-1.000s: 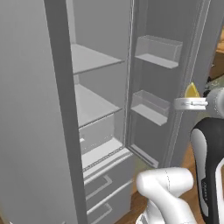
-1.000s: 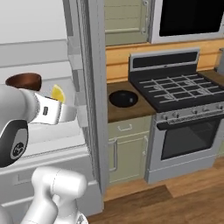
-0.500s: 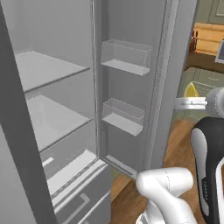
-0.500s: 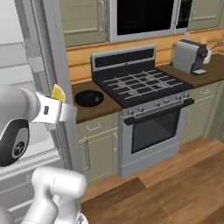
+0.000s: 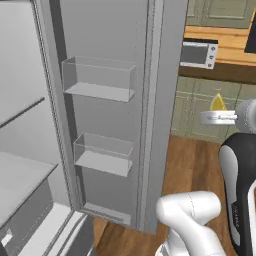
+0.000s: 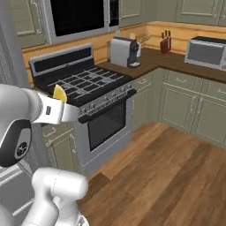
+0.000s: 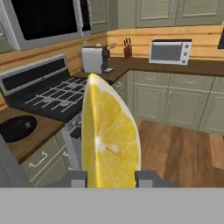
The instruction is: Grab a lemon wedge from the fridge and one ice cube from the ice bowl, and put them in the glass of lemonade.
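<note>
Gripper [image 7: 109, 178] is closed on the lemon wedge [image 7: 109, 135], fingers either side of its base, wedge standing point-up. In the left base view the wedge [image 5: 218, 102] sits atop the hand, well right of the open fridge [image 5: 150, 110] door w/ its two clear door bins. The black ice bowl [image 7: 17, 127] lies on the counter just left of the stove [image 6: 84, 86], between stove and fridge. Glass of lemonade isn't seen here.

Step in hand, as I judge it: carry the wedge to the glass. Keep grip firm & hand level so the wedge doesn't slip; swing wide of the fridge door edge and stove front. Locate the glass before lowering; release low over its mouth.

No brand, label or readable writing on the toaster oven [image 6: 205, 52], coffee maker [image 6: 123, 50] or microwave [image 6: 77, 17].
</note>
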